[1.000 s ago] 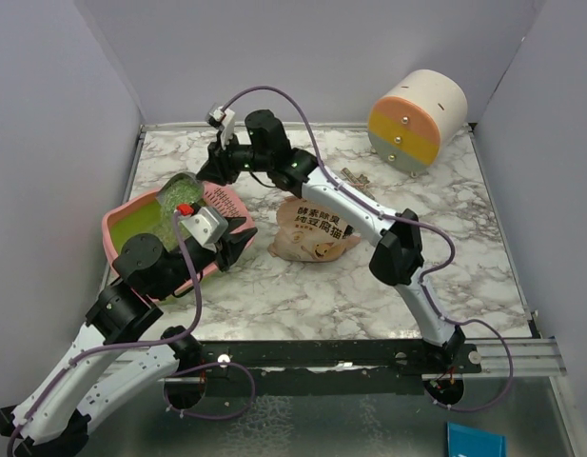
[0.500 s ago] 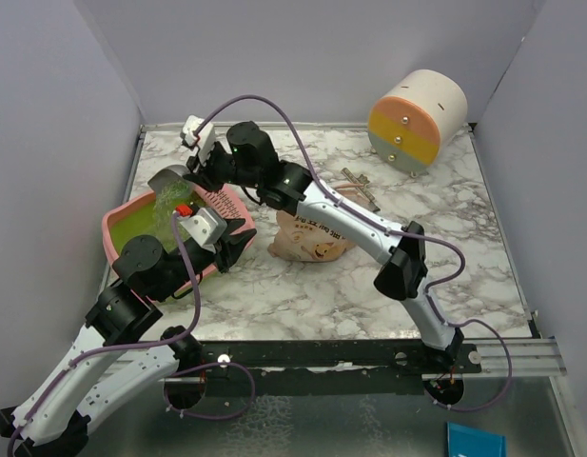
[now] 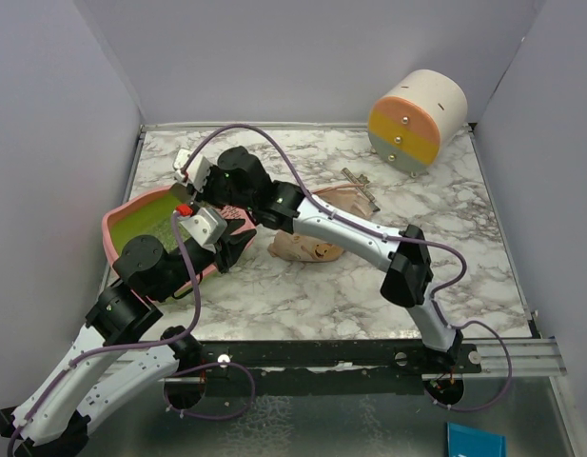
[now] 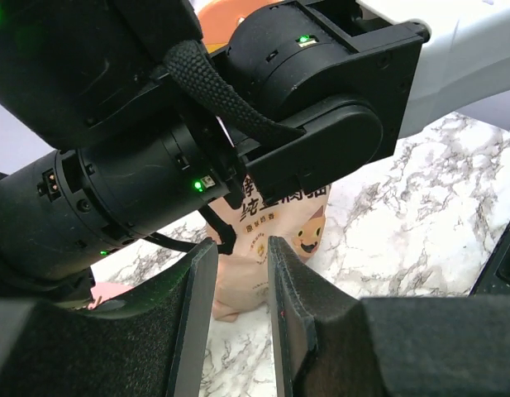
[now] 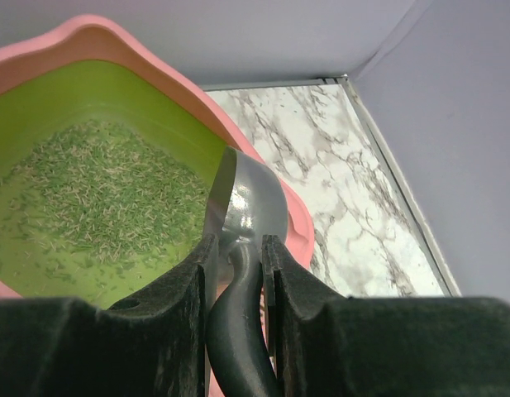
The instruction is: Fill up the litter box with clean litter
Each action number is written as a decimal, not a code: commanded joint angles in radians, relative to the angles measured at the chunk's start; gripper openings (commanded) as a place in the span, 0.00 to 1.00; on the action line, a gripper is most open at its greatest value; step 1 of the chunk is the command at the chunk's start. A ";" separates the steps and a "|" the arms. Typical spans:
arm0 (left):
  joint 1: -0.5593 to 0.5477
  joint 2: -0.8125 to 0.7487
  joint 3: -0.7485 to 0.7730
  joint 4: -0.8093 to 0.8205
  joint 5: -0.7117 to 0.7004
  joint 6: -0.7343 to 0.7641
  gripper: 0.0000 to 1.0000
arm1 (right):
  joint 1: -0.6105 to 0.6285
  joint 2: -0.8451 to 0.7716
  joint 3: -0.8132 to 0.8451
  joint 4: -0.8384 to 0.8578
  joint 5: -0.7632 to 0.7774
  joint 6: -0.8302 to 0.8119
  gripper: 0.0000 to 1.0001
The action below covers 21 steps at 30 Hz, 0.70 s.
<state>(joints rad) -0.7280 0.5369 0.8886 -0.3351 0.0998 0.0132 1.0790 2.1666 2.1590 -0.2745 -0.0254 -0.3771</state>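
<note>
right claw (image 5: pixel 238 246) grips scoop (image 5: pixel 253 198) over litter box (image 5: pixel 114 37) | left claw (image 4: pixel 238 246) ajar, empty, facing right arm (image 4: pixel 321 99)

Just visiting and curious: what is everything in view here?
litter box: one, pink, yellow-green inside, table's left
litter: thin scatter, pale granules, inside the litter box
scoop: one, grey metal, at the litter box rim
pouch: one, tan, mid-table
drawer unit: one, cream-orange-yellow, far right corner
blue item: one, off the table, near right
table: one, white marble
left gripper: black, open
right gripper: black, shut on scoop
</note>
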 commanded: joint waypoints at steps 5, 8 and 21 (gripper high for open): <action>-0.001 -0.002 -0.005 -0.012 -0.035 -0.007 0.34 | 0.001 -0.133 -0.043 0.136 0.078 -0.006 0.01; 0.000 0.001 -0.002 -0.011 -0.046 -0.006 0.35 | -0.036 -0.164 -0.054 0.125 0.071 0.039 0.01; -0.001 0.201 0.066 0.056 -0.012 0.096 0.40 | -0.702 -0.606 -0.482 0.080 -0.135 0.594 0.01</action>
<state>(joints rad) -0.7280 0.6559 0.8967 -0.3298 0.0742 0.0429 0.6415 1.7576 1.8336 -0.2096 -0.0551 -0.0917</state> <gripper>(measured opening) 0.382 0.249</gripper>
